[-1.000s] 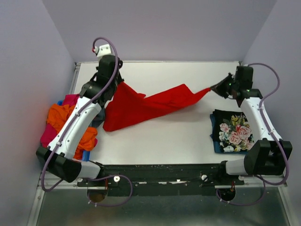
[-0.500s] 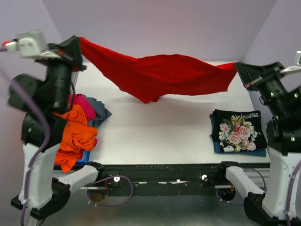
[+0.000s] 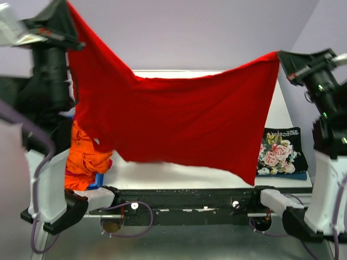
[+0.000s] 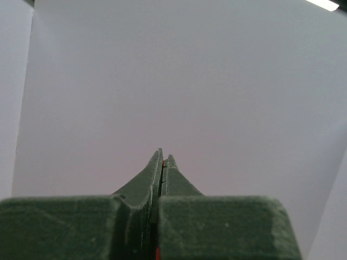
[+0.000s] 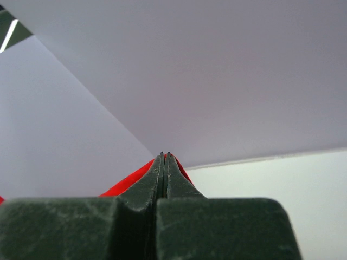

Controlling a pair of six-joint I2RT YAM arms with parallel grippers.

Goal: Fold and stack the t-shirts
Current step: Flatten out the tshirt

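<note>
Pale lilac walls (image 3: 190, 32) round a white surface (image 3: 162, 174). Betw. the two raised arms a red tee (image 3: 173, 119) hangs spread in the air like a curtain. The left hand (image 3: 64, 12) is pinched tight on its top-left corner, and the right hand (image 3: 282, 57) is clamped on the top-right one. The bottom edge dangles free. At left an orange tee (image 3: 87, 154) sits crumpled w/ some blue cloth (image 3: 97, 181) under it. At right a black floral tee (image 3: 281, 153) lies folded flat.
</note>
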